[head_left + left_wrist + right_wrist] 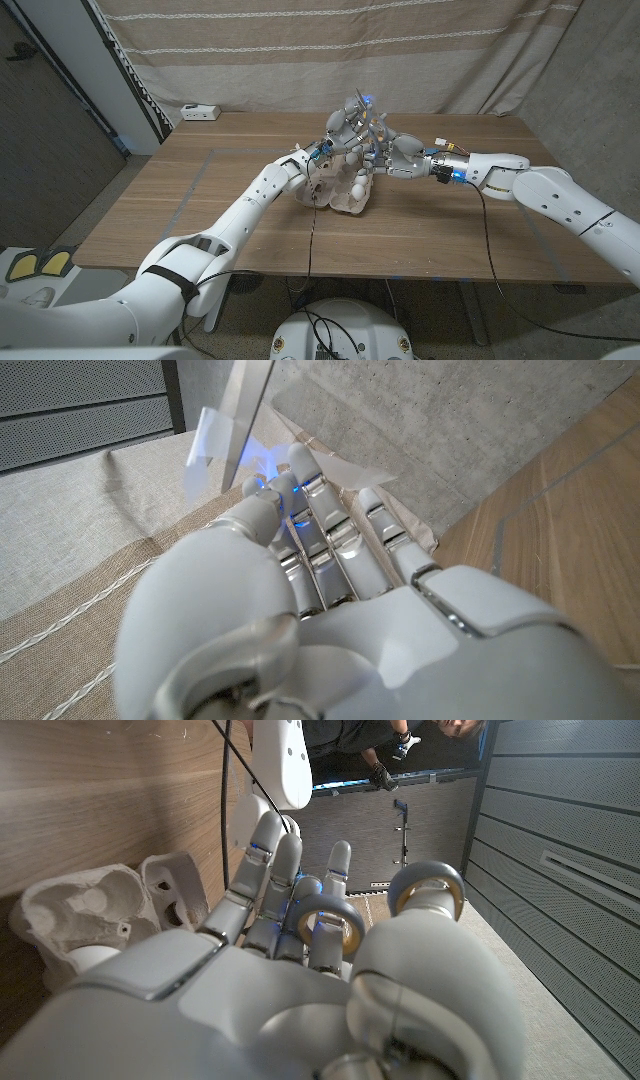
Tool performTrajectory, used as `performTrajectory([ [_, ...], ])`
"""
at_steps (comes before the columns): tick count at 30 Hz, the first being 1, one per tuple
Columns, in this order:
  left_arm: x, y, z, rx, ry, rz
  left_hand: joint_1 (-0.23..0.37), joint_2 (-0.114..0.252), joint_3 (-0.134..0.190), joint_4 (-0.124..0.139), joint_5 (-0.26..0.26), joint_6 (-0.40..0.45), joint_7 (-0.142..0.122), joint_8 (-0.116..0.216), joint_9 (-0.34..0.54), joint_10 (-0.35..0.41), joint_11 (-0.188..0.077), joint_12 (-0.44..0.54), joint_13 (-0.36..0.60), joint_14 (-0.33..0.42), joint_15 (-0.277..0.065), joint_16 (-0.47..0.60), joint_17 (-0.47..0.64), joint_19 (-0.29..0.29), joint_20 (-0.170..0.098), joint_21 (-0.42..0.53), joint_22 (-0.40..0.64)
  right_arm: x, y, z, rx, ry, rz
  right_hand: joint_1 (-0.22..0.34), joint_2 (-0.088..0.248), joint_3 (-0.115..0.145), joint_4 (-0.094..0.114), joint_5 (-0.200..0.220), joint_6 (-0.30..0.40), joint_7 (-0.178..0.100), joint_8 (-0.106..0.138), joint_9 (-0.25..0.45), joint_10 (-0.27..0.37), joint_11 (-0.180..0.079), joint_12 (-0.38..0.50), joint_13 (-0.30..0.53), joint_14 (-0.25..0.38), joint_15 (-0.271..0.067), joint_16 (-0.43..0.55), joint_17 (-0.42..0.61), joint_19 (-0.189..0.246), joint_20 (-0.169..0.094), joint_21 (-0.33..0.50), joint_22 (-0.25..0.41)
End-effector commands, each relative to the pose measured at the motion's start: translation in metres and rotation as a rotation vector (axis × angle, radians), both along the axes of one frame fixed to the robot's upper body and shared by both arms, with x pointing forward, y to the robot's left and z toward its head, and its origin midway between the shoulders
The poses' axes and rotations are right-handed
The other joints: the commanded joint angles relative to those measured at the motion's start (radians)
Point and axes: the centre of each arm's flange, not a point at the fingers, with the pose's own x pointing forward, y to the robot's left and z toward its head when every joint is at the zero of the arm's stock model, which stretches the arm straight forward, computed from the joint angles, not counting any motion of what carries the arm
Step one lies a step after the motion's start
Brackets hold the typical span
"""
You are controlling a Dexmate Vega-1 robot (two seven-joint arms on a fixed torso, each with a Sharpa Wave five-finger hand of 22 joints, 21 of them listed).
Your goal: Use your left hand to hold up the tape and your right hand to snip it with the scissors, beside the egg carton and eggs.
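A brown egg carton [345,195] lies at the table's middle with several white eggs [358,187] in it. My left hand [340,130] is raised just above the carton's far side. In the left wrist view its fingertips [262,495] pinch a clear strip of tape [215,435] that stands up from them. My right hand [398,155] comes in from the right, close to the left hand. It grips the scissors; their grey ring handles [325,920] sit round its fingers. The blades show by the left hand's fingertips. The carton [90,915] lies beside the right hand's fingers.
A small white box [200,112] sits at the table's far left corner. A grey curtain [330,50] hangs behind the table. My left forearm [280,760] comes in from the near left. Black cables [312,235] run over the table's near edge.
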Motion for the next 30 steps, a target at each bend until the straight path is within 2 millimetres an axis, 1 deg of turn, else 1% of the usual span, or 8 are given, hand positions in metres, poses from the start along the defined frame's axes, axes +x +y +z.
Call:
performTrajectory([
  [1, -0.0025, 0.002, -0.0006, 0.0, -0.006, -0.01, 0.002, 0.004, 0.005, 0.001, 0.007, 0.018, 0.004, 0.006, 0.002, 0.027, -0.012, 0.076, 0.387, 0.007, 0.0, 0.005, 0.004, -0.003, -0.142, 0.008, 0.001, -0.0022, 0.003, -0.0022, -0.001, 0.001, -0.005, 0.015, 0.003, 0.001, 0.002, 0.0, -0.031, 0.042, -0.002, 0.006, 0.027, -0.014, -0.001, -0.01, 0.007, -0.055, 0.007, 0.002, 0.011, 0.001, -0.002, 0.002],
  [4, -0.0031, 0.0029, -0.0012, -0.002, -0.006, -0.009, 0.003, 0.004, 0.005, 0.0, 0.007, 0.015, 0.007, 0.006, 0.001, 0.027, -0.012, 0.076, 0.386, 0.008, 0.0, 0.005, 0.004, -0.003, -0.142, 0.009, 0.001, -0.0026, 0.0032, -0.0025, -0.001, 0.007, -0.008, 0.016, 0.003, 0.001, 0.002, 0.0, -0.027, 0.04, -0.002, 0.007, 0.026, -0.014, 0.002, -0.005, 0.012, -0.054, 0.006, 0.001, 0.011, 0.002, -0.003, 0.002],
  [6, -0.0037, 0.0041, -0.0019, -0.005, -0.005, -0.01, 0.003, 0.004, 0.005, 0.001, 0.007, 0.018, 0.004, 0.007, -0.001, 0.026, -0.012, 0.075, 0.384, 0.009, 0.0, 0.006, 0.005, -0.003, -0.142, 0.009, 0.001, -0.0036, 0.004, -0.0029, -0.002, 0.004, -0.006, 0.02, 0.008, 0.005, 0.001, 0.001, -0.023, 0.039, -0.001, 0.007, 0.031, -0.015, -0.002, -0.011, 0.012, -0.056, 0.006, -0.002, 0.013, 0.0, -0.004, 0.002],
  [20, -0.0081, 0.0052, -0.005, -0.012, -0.007, -0.013, 0.002, 0.003, 0.006, 0.001, 0.006, 0.018, 0.005, 0.011, 0.0, 0.028, -0.012, 0.077, 0.383, 0.01, 0.0, 0.006, 0.005, -0.004, -0.142, 0.011, 0.001, -0.0086, 0.003, -0.004, 0.0, 0.004, -0.016, 0.022, 0.011, 0.008, 0.002, -0.001, -0.022, 0.039, -0.007, 0.01, 0.029, -0.015, 0.008, 0.005, 0.008, -0.055, 0.01, -0.002, 0.016, -0.001, -0.007, 0.002],
  [23, -0.0092, 0.0049, -0.0056, -0.012, -0.008, -0.013, 0.001, 0.003, 0.006, 0.001, 0.006, 0.018, 0.002, 0.011, 0.0, 0.028, -0.012, 0.077, 0.383, 0.011, 0.0, 0.006, 0.005, -0.004, -0.142, 0.011, 0.001, -0.0098, 0.0027, -0.0046, -0.002, -0.001, -0.014, 0.021, 0.014, 0.009, 0.002, -0.002, -0.021, 0.039, -0.007, 0.011, 0.029, -0.015, 0.007, 0.005, 0.01, -0.059, 0.012, -0.003, 0.017, -0.002, -0.007, 0.002],
  [30, -0.0112, 0.0044, -0.0062, -0.011, -0.009, -0.009, 0.001, 0.003, 0.007, 0.001, 0.006, 0.016, 0.006, 0.013, 0.0, 0.028, -0.012, 0.078, 0.382, 0.011, 0.0, 0.005, 0.005, -0.004, -0.142, 0.012, 0.001, -0.012, 0.0018, -0.0061, -0.002, -0.003, -0.014, 0.026, 0.017, 0.013, 0.001, -0.002, -0.021, 0.039, -0.008, 0.012, 0.032, -0.015, 0.001, -0.006, 0.01, -0.058, 0.013, -0.005, 0.016, -0.002, -0.009, 0.002],
])
